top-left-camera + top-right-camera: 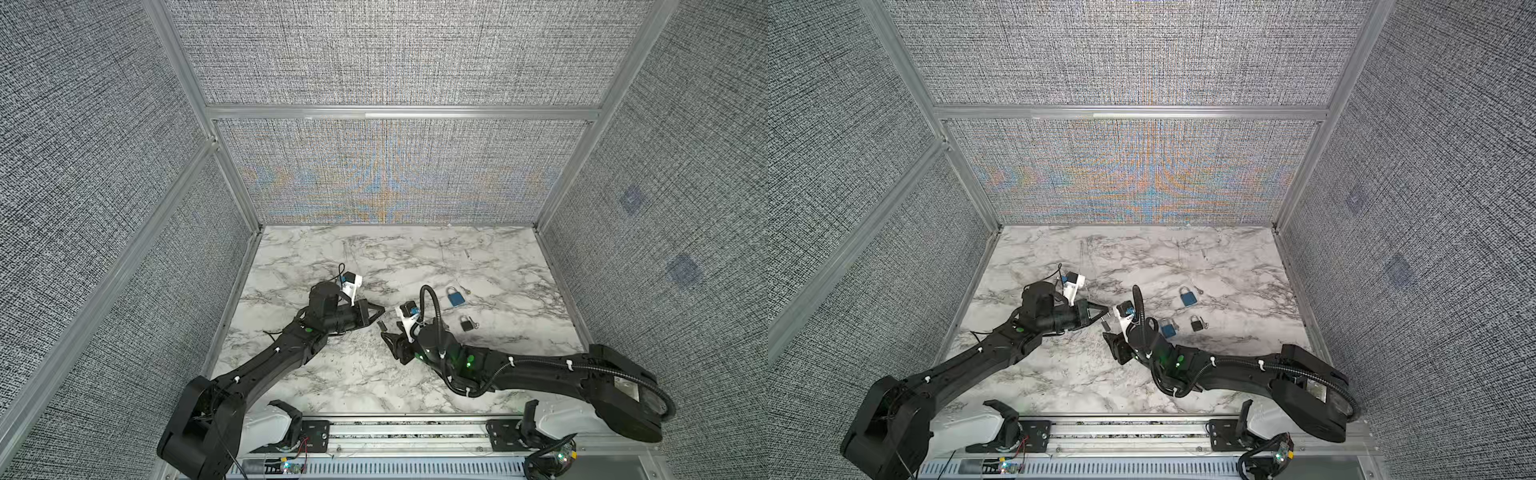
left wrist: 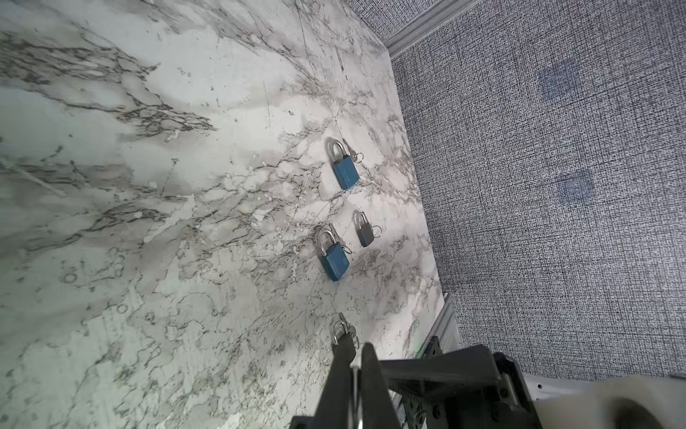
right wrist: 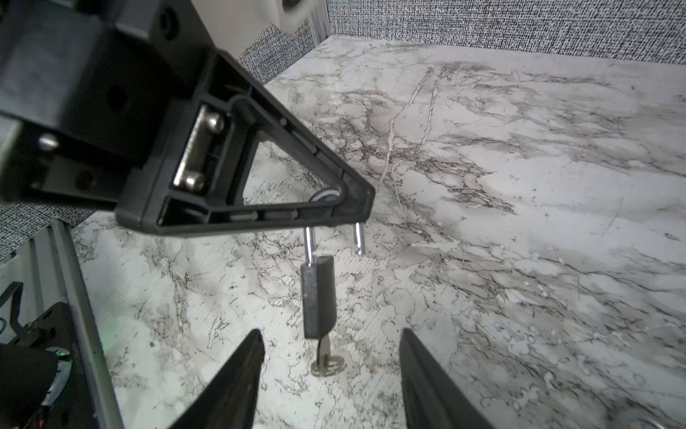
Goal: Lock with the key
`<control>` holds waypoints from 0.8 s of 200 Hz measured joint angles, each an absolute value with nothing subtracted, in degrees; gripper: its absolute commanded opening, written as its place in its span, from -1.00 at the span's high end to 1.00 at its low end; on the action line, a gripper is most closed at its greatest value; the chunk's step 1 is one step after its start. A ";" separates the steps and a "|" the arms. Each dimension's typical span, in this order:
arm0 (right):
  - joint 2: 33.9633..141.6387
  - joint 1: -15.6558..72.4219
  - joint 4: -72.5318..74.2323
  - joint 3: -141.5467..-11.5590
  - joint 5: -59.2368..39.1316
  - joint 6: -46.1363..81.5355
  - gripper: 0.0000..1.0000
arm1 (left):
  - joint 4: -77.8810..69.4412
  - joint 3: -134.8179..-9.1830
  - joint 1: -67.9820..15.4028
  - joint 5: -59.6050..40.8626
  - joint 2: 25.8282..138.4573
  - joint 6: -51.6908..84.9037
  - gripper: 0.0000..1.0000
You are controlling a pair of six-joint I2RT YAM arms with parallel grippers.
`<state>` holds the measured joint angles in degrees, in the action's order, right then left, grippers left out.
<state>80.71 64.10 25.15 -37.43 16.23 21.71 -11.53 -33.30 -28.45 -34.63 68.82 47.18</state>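
Note:
A small dark grey padlock [image 3: 318, 297] hangs in the air, and my left gripper [image 1: 379, 311] is shut on its silver shackle [image 3: 309, 241]. The shackle stands open, with one leg free of the body. The key [image 3: 326, 362] sticks out of the padlock's underside with its ring. My right gripper [image 3: 332, 334] is open, its two fingertips [image 3: 256, 336] on either side of the key without touching it. In both top views the padlock [image 1: 1105, 325] hangs between the left gripper [image 1: 1106, 309] and the right gripper [image 1: 1112, 338]. In the left wrist view the shut fingers [image 2: 347, 356] pinch a silver strip.
On the marble table [image 1: 374, 386], right of the grippers, lie a blue padlock [image 1: 1187, 297], a second blue padlock [image 1: 1168, 328] and a dark one [image 1: 1196, 323], each with a key. Another shackle [image 2: 339, 330] shows just past the left fingertip. Fabric walls enclose three sides.

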 measured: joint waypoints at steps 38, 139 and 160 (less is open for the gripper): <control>82.26 63.20 27.53 -37.60 15.86 21.10 0.27 | -11.57 -32.86 -28.47 -34.72 69.21 47.72 1.00; 86.06 60.34 29.80 -39.77 10.39 22.22 0.28 | -13.30 -33.15 -28.51 -35.14 69.97 49.12 1.00; 86.65 60.05 29.93 -39.92 10.00 22.26 0.28 | -13.41 -33.19 -28.53 -35.57 69.97 49.50 1.00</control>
